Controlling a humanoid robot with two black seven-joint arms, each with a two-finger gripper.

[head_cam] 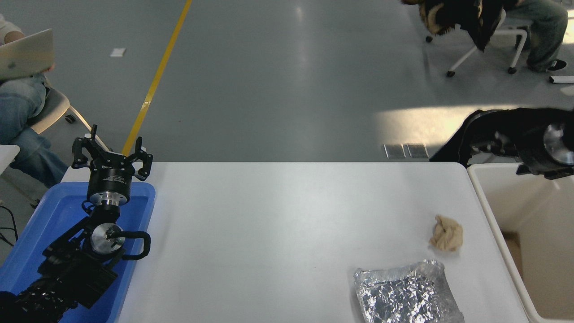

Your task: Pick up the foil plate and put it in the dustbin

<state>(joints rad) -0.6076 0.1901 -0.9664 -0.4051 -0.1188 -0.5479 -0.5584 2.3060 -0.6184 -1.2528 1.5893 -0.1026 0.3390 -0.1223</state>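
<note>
The shiny crinkled foil plate (406,296) lies on the white table (287,224) at the front right, partly cut off by the picture's bottom edge. The cream dustbin (483,202) stands off the table's right end, its open top showing. My right gripper (493,144) is raised above the dustbin's far left corner, blurred against a dark jacket, far from the foil plate, with nothing seen in it. My left gripper (110,150) is parked open at the lower left.
A small crumpled tan paper wad (447,233) lies just beyond the foil plate. A blue tray (54,211) sits under the left arm. A person in a black jacket (515,128) bends by the table's far right corner. Another sits at far left.
</note>
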